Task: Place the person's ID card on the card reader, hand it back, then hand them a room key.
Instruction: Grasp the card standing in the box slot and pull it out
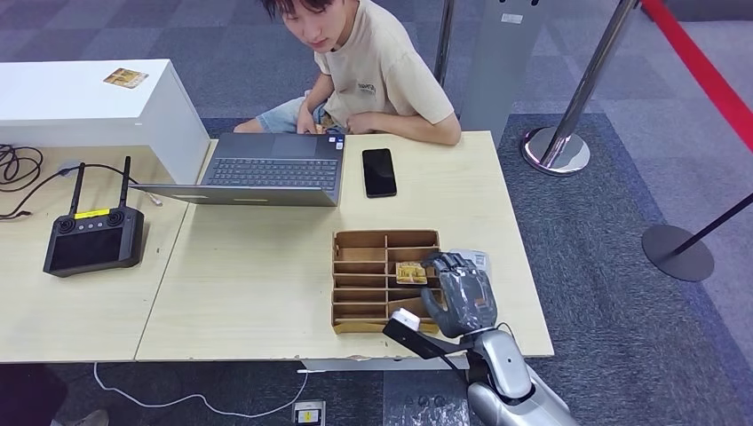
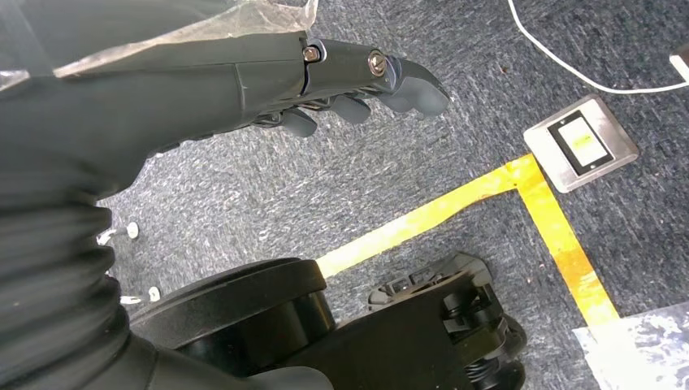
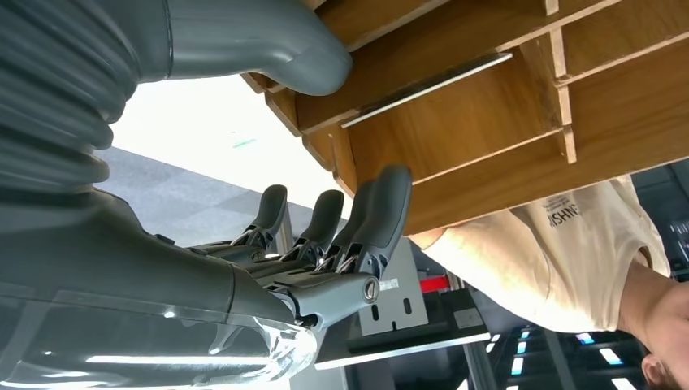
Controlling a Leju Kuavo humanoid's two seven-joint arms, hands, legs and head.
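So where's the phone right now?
In the head view the phone lies face up on the table, just right of the laptop and in front of the seated person.

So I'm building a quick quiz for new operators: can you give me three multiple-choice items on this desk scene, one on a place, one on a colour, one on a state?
1. Where does the right hand hover?
A. over the laptop
B. at the wooden organizer's right edge
C. over the phone

2. What colour is the phone?
A. black
B. white
C. red

3. How is the laptop?
A. closed
B. open
C. upside down

Answers: 1 B, the hand sits by the wooden organizer; 2 A, its face is black; 3 B, its keyboard shows.
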